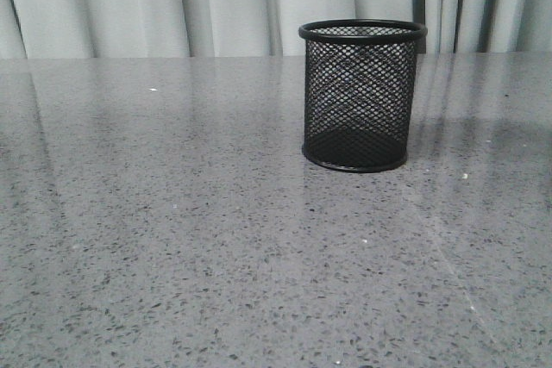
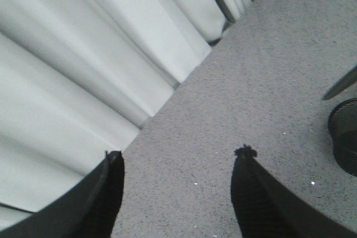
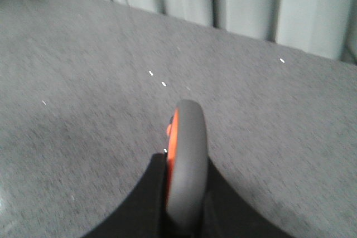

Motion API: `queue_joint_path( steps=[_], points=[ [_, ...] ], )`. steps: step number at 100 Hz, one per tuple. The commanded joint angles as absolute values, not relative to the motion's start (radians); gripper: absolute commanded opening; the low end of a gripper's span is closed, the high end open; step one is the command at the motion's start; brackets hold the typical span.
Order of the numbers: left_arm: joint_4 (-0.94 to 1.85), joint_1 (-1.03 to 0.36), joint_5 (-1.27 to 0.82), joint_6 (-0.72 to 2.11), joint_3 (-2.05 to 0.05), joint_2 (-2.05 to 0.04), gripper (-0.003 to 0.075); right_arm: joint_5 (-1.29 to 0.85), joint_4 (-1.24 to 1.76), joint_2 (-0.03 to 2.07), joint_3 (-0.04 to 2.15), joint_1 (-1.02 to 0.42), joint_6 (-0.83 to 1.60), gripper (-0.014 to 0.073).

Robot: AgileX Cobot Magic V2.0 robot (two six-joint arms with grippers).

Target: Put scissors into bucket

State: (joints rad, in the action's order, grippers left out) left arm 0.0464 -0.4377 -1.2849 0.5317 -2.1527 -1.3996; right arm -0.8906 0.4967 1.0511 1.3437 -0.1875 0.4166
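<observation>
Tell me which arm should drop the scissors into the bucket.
Right. Its gripper is already shut on the scissors. The left gripper is open and empty, with the bucket at its view's edge.

left gripper [image 2: 177,163] fingers spread wide, nothing between them, right gripper [image 3: 181,179] fingers clamped on scissors [image 3: 186,160] handle loop, neither arm in front view

The bucket [image 1: 362,96] is black wire mesh with a solid black rim. The counter [image 1: 172,256] is grey, speckled dark and white. Pale grey-white curtains [image 1: 129,2] hang behind. The scissors [image 3: 186,160] show a grey handle lined orange, held by the black right tool [image 3: 184,204].
</observation>
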Motion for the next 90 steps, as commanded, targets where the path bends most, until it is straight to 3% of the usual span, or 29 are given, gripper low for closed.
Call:
queue_joint_path(
  steps=[1, 26, 90],
  points=[
    [0.056, -0.427, -1.272, 0.515, -2.18, -1.355, 0.0385, -0.926, 0.46, 1.061, 1.425, -0.177, 0.39, -0.005],
    [0.055, -0.427, -1.272, 0.515, -2.18, -1.323, 0.0385, -1.217, 0.42, 1.211, 1.594, -0.177, 0.345, -0.005],
    [0.055, -0.427, -1.272, 0.515, -2.18, -1.317, 0.0385, -1.186, 0.357, 1.355, 1.621, -0.236, 0.344, -0.005]
  ],
)
